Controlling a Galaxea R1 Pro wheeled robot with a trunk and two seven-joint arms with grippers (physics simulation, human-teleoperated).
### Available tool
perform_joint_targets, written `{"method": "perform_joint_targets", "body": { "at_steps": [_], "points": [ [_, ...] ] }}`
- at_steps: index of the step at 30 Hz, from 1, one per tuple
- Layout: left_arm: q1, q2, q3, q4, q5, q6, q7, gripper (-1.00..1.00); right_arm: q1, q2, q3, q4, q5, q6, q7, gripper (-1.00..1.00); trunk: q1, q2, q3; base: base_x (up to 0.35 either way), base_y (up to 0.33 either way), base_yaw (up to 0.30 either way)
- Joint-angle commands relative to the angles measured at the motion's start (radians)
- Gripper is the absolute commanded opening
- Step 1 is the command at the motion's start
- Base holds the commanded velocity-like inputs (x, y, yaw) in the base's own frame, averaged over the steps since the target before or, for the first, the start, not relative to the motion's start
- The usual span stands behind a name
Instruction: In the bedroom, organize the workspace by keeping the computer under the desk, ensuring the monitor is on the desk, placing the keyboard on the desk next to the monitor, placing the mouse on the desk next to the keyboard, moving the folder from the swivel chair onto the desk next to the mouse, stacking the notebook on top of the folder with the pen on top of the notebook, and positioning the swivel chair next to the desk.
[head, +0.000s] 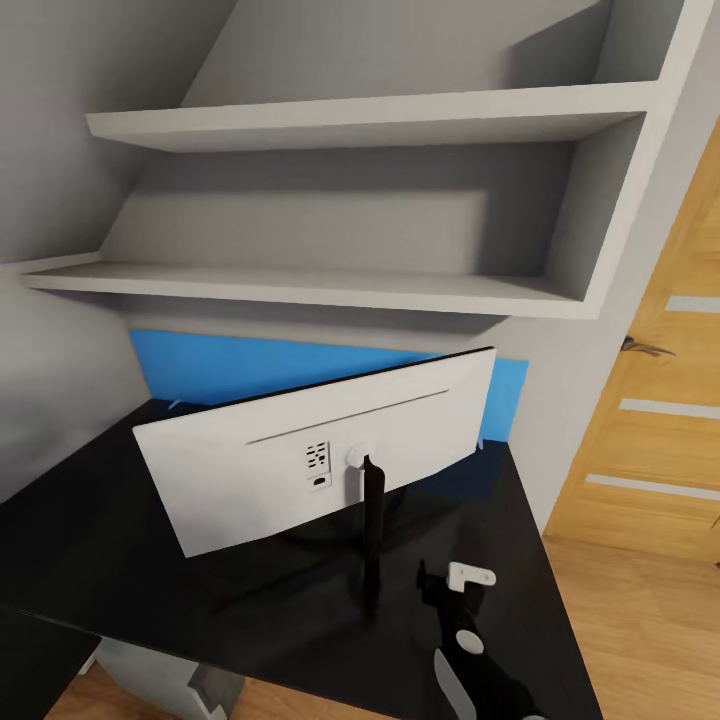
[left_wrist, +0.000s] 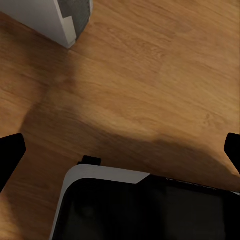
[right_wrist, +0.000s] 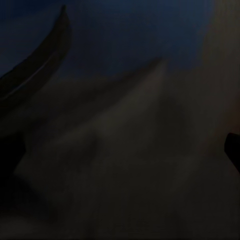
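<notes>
The right arm's jaws (head: 462, 585) hover low over the glossy black worktop (head: 120, 560), apparently spread, holding nothing. Just beyond them to the left stands the monitor (head: 300, 450), grey back showing. The left jaws (left_wrist: 120, 147), wide apart, hang over wooden floor (left_wrist: 150, 75).

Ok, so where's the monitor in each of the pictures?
Head view: the monitor stands in the middle on the black desk, with its light-grey back to the camera.
Left wrist view: this camera looks down at the wooden floor.
Right wrist view: very dark; a curved dark shape might be part of it, but I cannot tell.
Shared landmark: the wooden floor, also at the head view's lower right.
</notes>
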Motion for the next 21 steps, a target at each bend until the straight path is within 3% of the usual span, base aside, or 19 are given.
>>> {"method": "perform_joint_targets", "body": {
  "at_steps": [1,7,13,21],
  "points": [
    [-0.001,0.000,-0.004,0.002,0.010,-0.003,-0.007,1.00,-0.001,-0.001,0.008,0.000,-0.011,-0.003,-0.006,1.00,0.000,-0.001,-0.002,0.000,0.000,0.000],
    [-0.001,0.001,-0.003,0.002,0.010,-0.003,-0.007,1.00,-0.001,-0.004,0.012,-0.007,-0.007,0.005,0.026,1.00,0.000,-0.001,-0.002,0.000,0.000,0.000],
    [-0.001,0.001,-0.003,0.002,0.010,-0.003,-0.006,1.00,-0.001,-0.003,0.013,-0.014,0.002,0.000,0.128,1.00,0.000,-0.001,-0.002,0.000,0.000,0.000],
    [-0.001,0.001,-0.003,0.002,0.010,-0.003,-0.007,1.00,-0.001,0.017,0.013,-0.010,0.001,-0.002,0.042,1.00,0.000,-0.001,-0.002,0.000,0.000,0.080]
  ]
}}
